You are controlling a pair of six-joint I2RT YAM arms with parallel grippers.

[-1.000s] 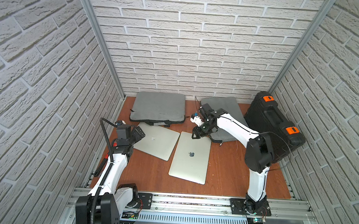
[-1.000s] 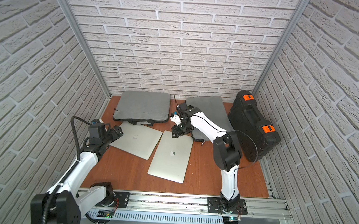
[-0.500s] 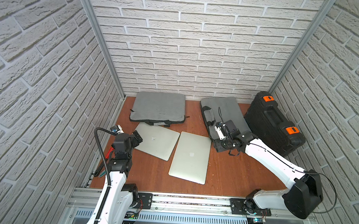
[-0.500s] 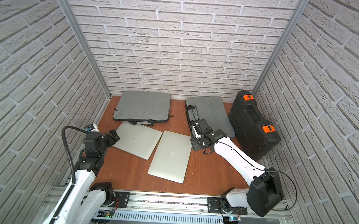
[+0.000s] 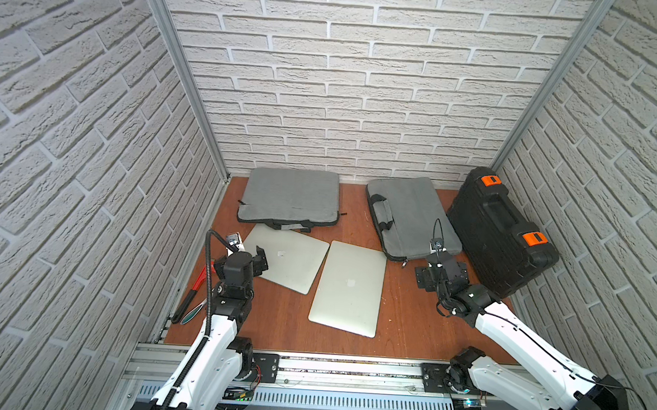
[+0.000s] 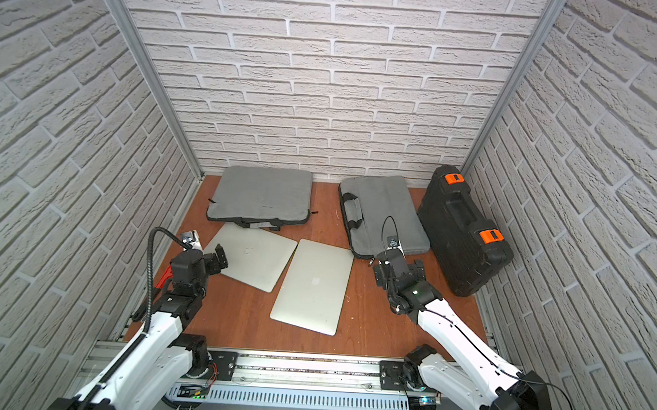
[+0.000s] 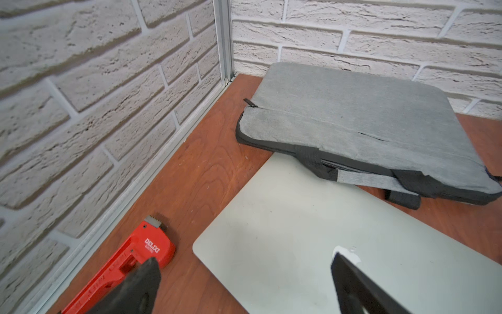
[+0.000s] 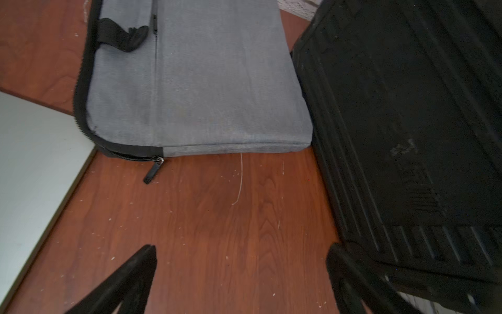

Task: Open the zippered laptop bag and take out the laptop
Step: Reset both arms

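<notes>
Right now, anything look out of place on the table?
Yes. A red pipe wrench lies at the left edge of the table, unrelated to the laptop job. The left laptop and right laptop lie askew to each other; the left bag's handle drapes over the left laptop's edge.

You have two grey fabric zippered laptop bags [image 5: 289, 196] [image 5: 411, 214] on the tabletop [image 5: 402, 318] and two flat silver metal laptops [image 5: 291, 263] [image 5: 347, 290]. You see one black ribbed plastic hard case [image 5: 499, 232], and on it two orange latches [image 5: 490, 180] [image 5: 534, 238]. There is one red metal pipe wrench [image 7: 152, 247]. Count two white robot arms [image 5: 211, 346] [image 5: 524, 339] as well.
</notes>
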